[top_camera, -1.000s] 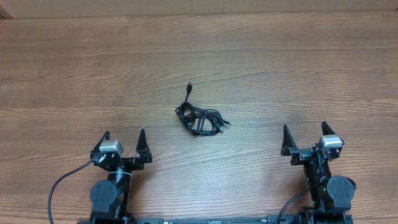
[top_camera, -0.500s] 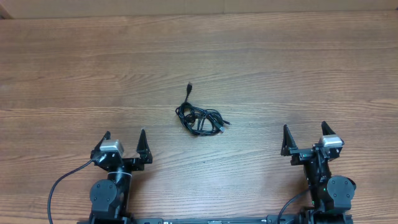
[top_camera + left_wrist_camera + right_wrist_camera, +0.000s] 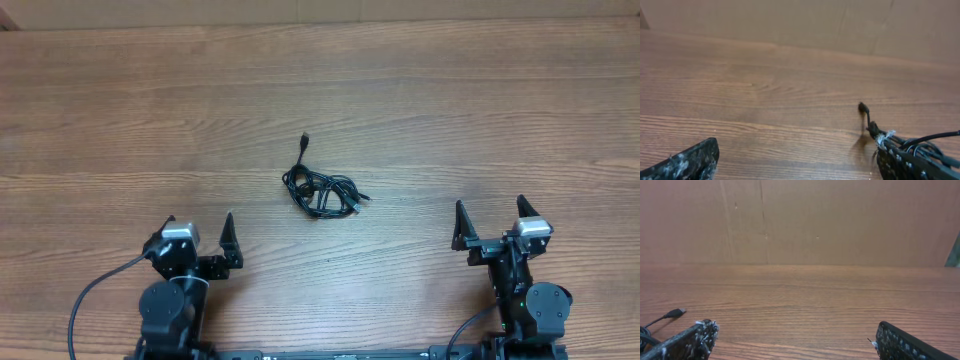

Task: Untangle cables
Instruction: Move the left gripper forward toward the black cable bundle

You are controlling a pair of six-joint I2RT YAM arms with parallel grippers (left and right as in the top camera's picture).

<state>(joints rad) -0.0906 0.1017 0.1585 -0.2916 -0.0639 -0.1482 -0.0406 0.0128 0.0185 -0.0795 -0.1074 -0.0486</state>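
The cables lie as a small black knot on the wooden table, one plug end sticking out toward the far side. My left gripper stands open near the front edge, left of the knot and short of it. My right gripper stands open to the right of the knot, also apart from it. In the left wrist view the cables and a plug show past the right finger; the left gripper holds nothing. In the right wrist view a plug shows at far left, and the right gripper is bare.
A brown cardboard wall runs along the table's far edge, also seen as the wall in the right wrist view. A thick black arm cable loops at the front left beside the left arm's base.
The left arm has shifted and turned slightly, its gripper now angled but no lower. The right arm and the cables have not moved.
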